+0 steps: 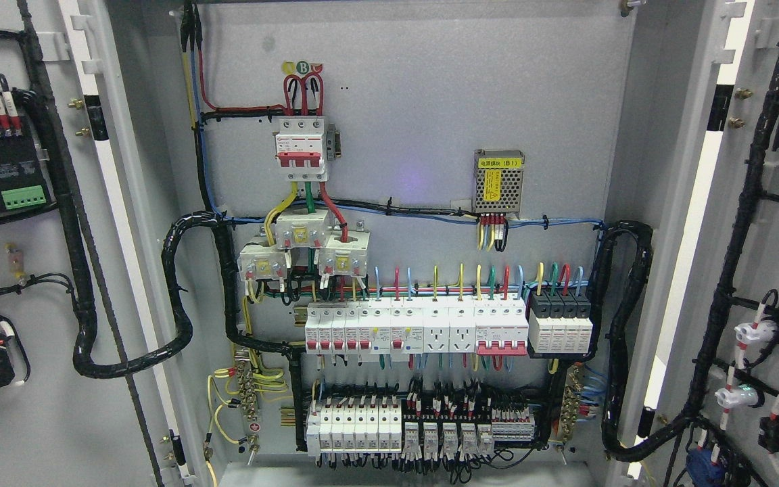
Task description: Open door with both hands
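doors, left door [58, 406] & right door [768, 270], swung wide on cabinet [416, 101]; no robot hand visible, state unknown.

Single head view, facing straight into the open cabinet [403, 101], close in, both doors [38, 270] cut off at the edges

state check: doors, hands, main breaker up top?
left door: swung fully open, inner wiring showing
right door: swung fully open, inner wiring showing
cabinet interior: exposed
main breaker: red handles visible, on/off position cannot be told
robot hands: neither in view
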Robot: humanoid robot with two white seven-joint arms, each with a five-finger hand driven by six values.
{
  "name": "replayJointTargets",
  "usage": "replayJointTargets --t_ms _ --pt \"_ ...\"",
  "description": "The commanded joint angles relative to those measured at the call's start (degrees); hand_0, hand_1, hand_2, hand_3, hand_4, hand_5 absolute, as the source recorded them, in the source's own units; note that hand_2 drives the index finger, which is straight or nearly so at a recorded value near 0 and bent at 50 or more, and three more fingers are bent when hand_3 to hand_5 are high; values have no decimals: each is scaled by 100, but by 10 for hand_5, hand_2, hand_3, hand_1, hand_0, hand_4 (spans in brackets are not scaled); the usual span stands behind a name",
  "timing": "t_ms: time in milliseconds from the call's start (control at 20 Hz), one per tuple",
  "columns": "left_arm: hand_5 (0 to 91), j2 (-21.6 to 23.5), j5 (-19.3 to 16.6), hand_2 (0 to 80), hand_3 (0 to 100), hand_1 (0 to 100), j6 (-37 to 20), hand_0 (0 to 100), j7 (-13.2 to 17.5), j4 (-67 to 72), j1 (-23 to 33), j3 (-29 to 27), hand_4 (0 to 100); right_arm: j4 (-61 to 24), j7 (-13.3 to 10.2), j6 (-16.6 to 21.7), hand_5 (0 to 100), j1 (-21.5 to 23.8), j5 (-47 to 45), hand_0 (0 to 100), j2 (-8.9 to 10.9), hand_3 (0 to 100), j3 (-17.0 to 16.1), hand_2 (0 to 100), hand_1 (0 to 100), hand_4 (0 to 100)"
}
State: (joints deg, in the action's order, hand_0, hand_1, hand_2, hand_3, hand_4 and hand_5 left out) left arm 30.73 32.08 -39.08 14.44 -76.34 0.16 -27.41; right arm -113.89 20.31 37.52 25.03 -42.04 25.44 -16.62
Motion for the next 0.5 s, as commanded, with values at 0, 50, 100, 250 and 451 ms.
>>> replayJointTargets --t_ms 0,50,100,250,451 --pt "0 -23 71 0 0 0 -3 0 7 -609 308 -10 0 34 -27 1 0 37 -24 381 -57 0 -61 0 0 0" --pt "0 -23 97 0 0 0 -3 0 7 -671 361 -2 0 42 -27 1 0 46 -24 381 -57 0 -61 0 0 0" --pt "0 -23 149 0 0 0 -3 0 7 -750 440 7 0 34 -27 1 0 46 -24 381 -57 0 -61 0 0 0" --pt "0 -32 211 0 0 0 -3 0 7 -1075 660 25 0 25 -18 1 0 55 -24 381 -48 0 -34 0 0 0" --pt "0 -41 281 0 0 0 -3 0 -2 -1532 967 60 0 -28 -9 97 0 55 -41 381 -5 0 45 0 0 0"
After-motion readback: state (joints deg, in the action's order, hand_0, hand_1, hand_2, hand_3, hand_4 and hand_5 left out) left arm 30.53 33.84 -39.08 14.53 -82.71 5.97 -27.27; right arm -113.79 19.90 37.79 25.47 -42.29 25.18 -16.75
